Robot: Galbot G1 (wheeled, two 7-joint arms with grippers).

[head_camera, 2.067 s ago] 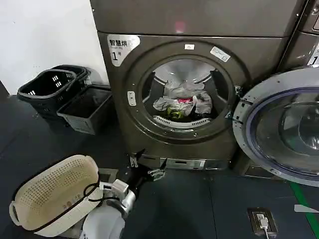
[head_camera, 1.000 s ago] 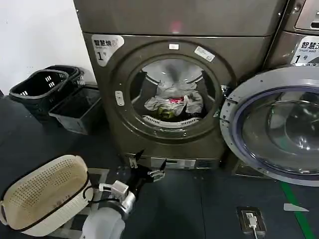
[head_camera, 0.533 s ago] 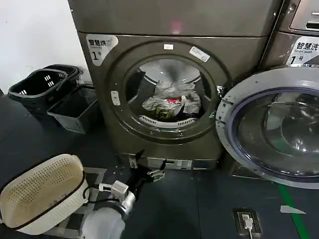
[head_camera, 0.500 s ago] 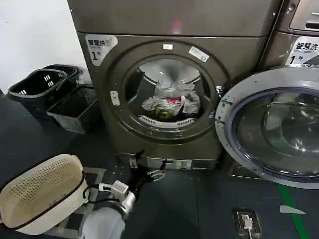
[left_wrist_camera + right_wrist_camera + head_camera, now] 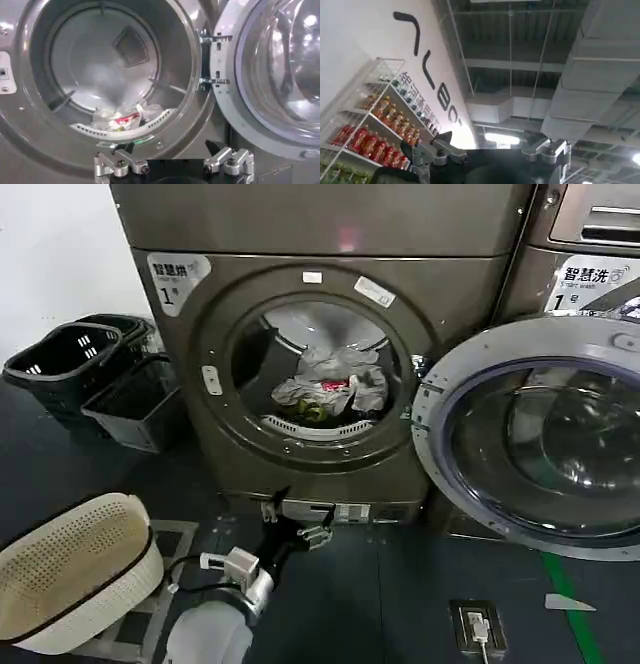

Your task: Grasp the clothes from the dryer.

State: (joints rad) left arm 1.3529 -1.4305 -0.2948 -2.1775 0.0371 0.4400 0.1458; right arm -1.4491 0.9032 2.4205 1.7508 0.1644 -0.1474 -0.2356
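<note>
The bronze-grey dryer [image 5: 200,334], labelled 1, stands with its round door [image 5: 530,444] swung open to the right. The clothes [image 5: 325,389] lie heaped in the steel drum: pale grey-white pieces with a yellow-green piece and a small red-pink one. In the left wrist view the clothes [image 5: 120,117] lie low in the drum behind the rim. My left gripper [image 5: 297,524] hangs open and holding nothing, low in front of the dryer's base, well short of the porthole; seen from its own wrist, the left gripper [image 5: 170,150] faces the drum. My right gripper [image 5: 492,142] is open and holds nothing, pointing up at a ceiling.
A cream perforated basket [image 5: 70,569] sits at my lower left. Black baskets [image 5: 65,364] and a grey one [image 5: 135,404] stand on the floor left of the dryer. A neighbouring machine [image 5: 590,284] stands behind the open door. A floor socket [image 5: 475,624] lies at lower right.
The dryer, baskets and door have slid leftwards in the head view. The left gripper keeps its place low before the dryer, still open. The clothes have not moved.
</note>
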